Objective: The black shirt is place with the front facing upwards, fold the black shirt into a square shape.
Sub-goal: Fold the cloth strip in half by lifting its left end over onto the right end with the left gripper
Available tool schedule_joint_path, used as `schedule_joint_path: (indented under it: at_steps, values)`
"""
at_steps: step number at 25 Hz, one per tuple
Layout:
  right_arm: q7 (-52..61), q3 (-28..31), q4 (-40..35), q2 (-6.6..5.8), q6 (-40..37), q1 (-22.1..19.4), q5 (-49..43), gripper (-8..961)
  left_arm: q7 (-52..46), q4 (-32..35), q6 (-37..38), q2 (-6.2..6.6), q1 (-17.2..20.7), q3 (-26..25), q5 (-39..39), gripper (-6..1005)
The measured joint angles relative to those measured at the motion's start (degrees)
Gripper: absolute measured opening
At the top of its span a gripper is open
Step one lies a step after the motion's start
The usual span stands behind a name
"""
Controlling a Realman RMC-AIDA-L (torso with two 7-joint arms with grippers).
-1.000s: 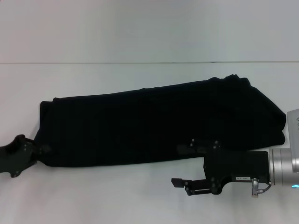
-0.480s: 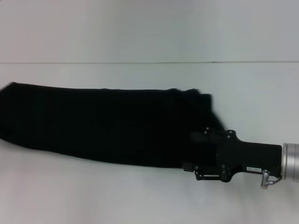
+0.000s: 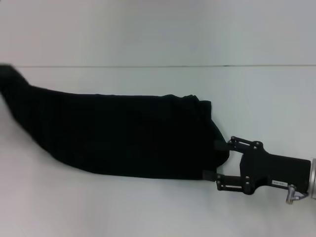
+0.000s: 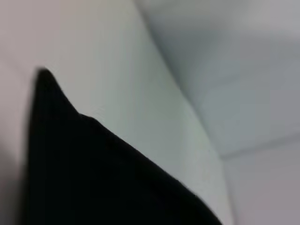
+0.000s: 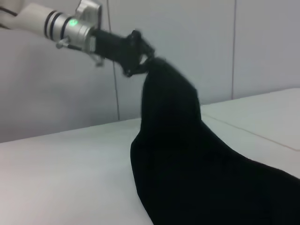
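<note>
L gripper (image 5: 146,58) is clenched on one end of the black shirt (image 3: 123,138), lifted above the white table (image 3: 148,207). R gripper (image 3: 217,160) – fingers spread wide – hovers over the other end, low near table; shirt stretched between.

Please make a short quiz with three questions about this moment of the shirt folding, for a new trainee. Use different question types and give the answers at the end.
1. True or false: the black shirt lies fully flat on the white table.
2. Which gripper lifts one end of the shirt high above the table? A) left gripper B) right gripper C) neither
3. Fill in the missing word: the right gripper is at the shirt's end near the table's ____ side.

Key:
1. False. One end is raised by the left gripper.
2. A. The right wrist view shows it pinching the cloth in the air.
3. Right.
</note>
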Motion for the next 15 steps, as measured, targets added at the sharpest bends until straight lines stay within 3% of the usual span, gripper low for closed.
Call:
schedule_joint_path:
  at_steps: [4, 7, 11, 15]
  values:
    - [0.02, 0.62, 0.0, -0.03, -0.07, -1.45, 0.0, 869, 0.88, -1.1, 1.94, -2.02, -7.51, 3.74, -0.22, 43]
    - [0.02, 1.22, -0.01, -0.07, -0.14, -2.5, -0.02, 868, 1.07, -1.29, 2.29, -4.21, -12.05, 6.79, -0.26, 43]
    - [0.03, 1.62, 0.02, -0.09, -0.52, -3.5, -0.04, 868, 1.98, -1.16, 1.95, -9.27, -17.8, 11.53, -0.31, 42]
    - [0.02, 1.78, 0.11, -0.01, -0.66, -3.81, -0.03, 868, 3.46, -1.68, 0.04, -15.91, -18.58, 16.9, -0.31, 42]
